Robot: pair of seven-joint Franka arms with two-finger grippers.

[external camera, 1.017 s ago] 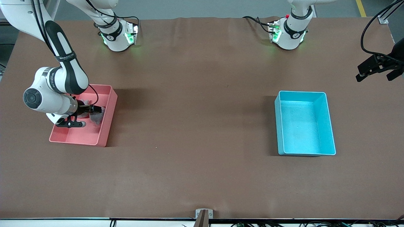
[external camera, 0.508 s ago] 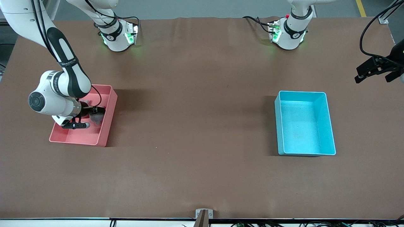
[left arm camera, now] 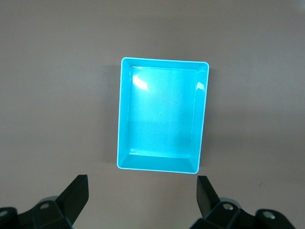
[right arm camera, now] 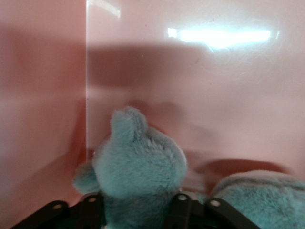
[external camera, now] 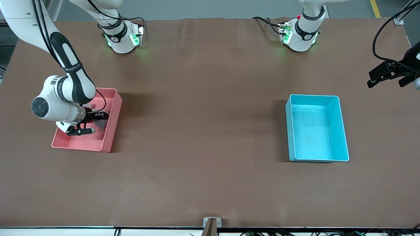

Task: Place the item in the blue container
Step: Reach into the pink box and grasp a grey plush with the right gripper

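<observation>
Closing my right gripper on grey-teal fuzzy plush toy inside pink rectangular plastic bin at table's right-arm end. Left gripper waiting, spread wide, above light blue rectangular plastic container, empty at left-arm end. Next, I judge: lifting toy clear, carrying across.

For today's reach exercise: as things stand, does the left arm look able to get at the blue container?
Probably yes: the left gripper hangs open above the blue container, whose top is uncovered, with nothing between them.
</observation>
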